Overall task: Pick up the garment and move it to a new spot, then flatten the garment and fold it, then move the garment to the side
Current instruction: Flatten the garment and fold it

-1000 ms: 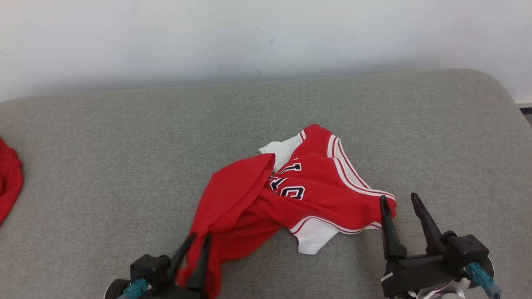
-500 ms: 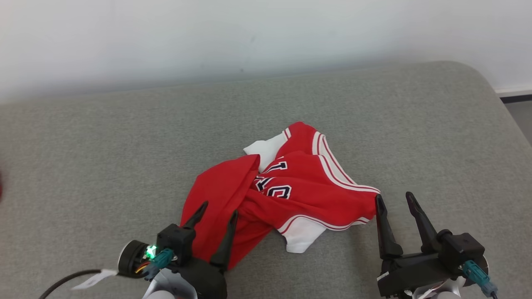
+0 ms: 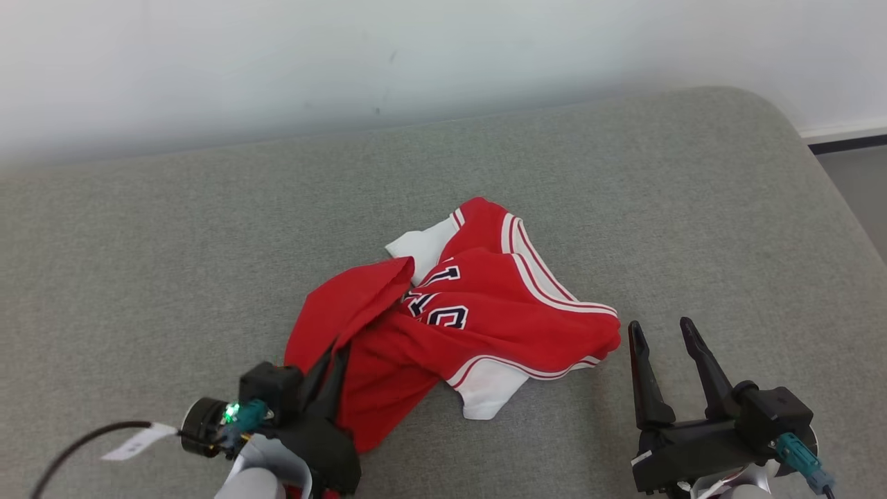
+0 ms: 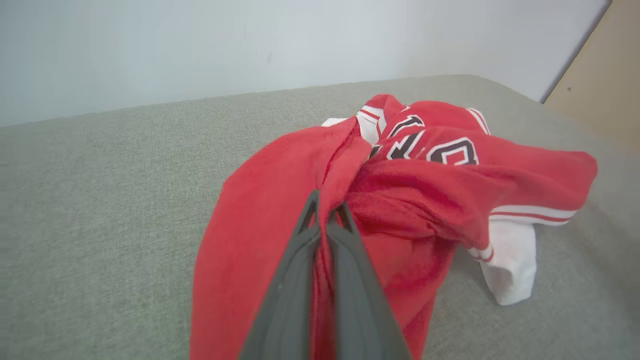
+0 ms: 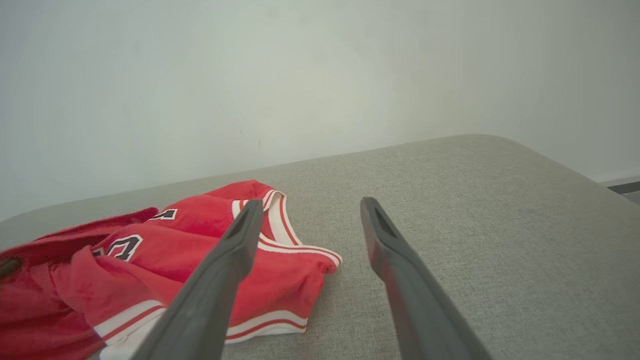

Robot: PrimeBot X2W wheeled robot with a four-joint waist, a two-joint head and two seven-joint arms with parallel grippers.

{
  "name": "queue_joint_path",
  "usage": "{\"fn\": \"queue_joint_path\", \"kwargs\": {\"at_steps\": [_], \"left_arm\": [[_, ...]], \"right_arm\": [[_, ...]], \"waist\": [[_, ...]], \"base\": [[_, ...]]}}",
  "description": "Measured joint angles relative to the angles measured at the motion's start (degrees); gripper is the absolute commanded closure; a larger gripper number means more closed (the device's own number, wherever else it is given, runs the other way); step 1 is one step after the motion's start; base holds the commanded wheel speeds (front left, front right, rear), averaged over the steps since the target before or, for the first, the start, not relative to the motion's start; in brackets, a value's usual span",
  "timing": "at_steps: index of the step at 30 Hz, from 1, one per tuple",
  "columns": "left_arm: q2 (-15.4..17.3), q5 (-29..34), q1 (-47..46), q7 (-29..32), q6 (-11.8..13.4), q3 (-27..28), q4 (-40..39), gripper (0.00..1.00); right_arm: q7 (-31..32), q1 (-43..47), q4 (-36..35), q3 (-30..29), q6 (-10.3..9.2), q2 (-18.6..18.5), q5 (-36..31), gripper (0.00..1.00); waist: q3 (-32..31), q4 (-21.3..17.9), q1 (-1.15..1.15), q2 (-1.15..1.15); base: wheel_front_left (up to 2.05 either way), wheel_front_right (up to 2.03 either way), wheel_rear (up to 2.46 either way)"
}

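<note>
A crumpled red garment [image 3: 478,312] with white trim and dark lettering lies in a heap on the grey cushion [image 3: 173,263]. At its near left edge my left gripper [image 3: 331,355] is shut on a fold of red cloth; the left wrist view has the two fingers pinched together on that fold [image 4: 325,210] of the garment [image 4: 440,175]. Just right of the garment's right edge, my right gripper [image 3: 662,333] stands open above the cushion, touching nothing. In the right wrist view the garment [image 5: 165,250] lies left of that gripper [image 5: 311,207].
A pale wall [image 3: 416,55] runs behind the cushion. The cushion's rounded right corner [image 3: 797,132] drops to a floor strip [image 3: 852,173]. Bare cushion lies all round the garment. A cable with a white tag [image 3: 132,443] trails from my left wrist.
My left gripper opened, moved up onto the garment's left edge and shut on a fold there. The head camera swung right, so the red item at far left left the picture. The right gripper stayed open.
</note>
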Motion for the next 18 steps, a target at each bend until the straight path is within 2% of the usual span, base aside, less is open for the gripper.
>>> {"fn": "queue_joint_path", "kwargs": {"at_steps": [4,9,13,15,16,17,18], "left_arm": [[-0.42,-3.94,-0.26,-0.31,-0.89,1.92,-3.37,1.00],[1.26,-8.38,0.05,1.00,-1.05,5.59,-7.17,1.00],[2.93,-11.99,1.35,1.18,-1.11,9.12,-6.53,1.00],[5.02,-10.17,1.65,0.25,-0.34,9.05,-4.74,1.00],[5.56,-9.46,1.69,-0.78,0.29,9.24,-4.04,0.95],[5.76,-8.95,1.69,-1.51,0.81,9.33,-3.28,0.11],[5.93,-7.66,1.74,-2.35,1.41,9.09,-2.74,0.00]], "right_arm": [[0.00,0.06,0.07,-0.05,0.00,0.00,0.00,0.00],[0.00,0.14,0.30,0.08,0.00,0.00,0.00,0.00],[0.00,0.12,0.60,0.25,0.00,0.00,0.01,0.00],[0.00,0.08,0.77,0.54,0.00,-0.01,0.05,0.00],[0.00,0.08,0.82,0.58,0.00,0.00,0.05,0.00],[0.00,0.07,0.81,0.60,0.00,0.00,0.07,0.00],[0.00,0.06,0.82,0.68,0.00,0.00,0.07,0.00]], "waist": [[-0.21,1.12,0.00,0.00],[-0.51,2.44,0.00,0.00],[-0.72,2.90,0.00,0.00],[-0.70,2.85,0.00,0.00],[-0.66,2.82,0.00,0.00],[-0.64,2.78,0.00,0.00],[-0.59,2.72,0.00,0.00]], "base": [[0.00,0.00,0.00],[0.00,0.00,0.00],[0.00,0.00,0.00],[0.00,0.00,0.00],[0.00,0.00,0.00],[0.00,0.00,0.00],[0.00,0.00,0.00]]}}
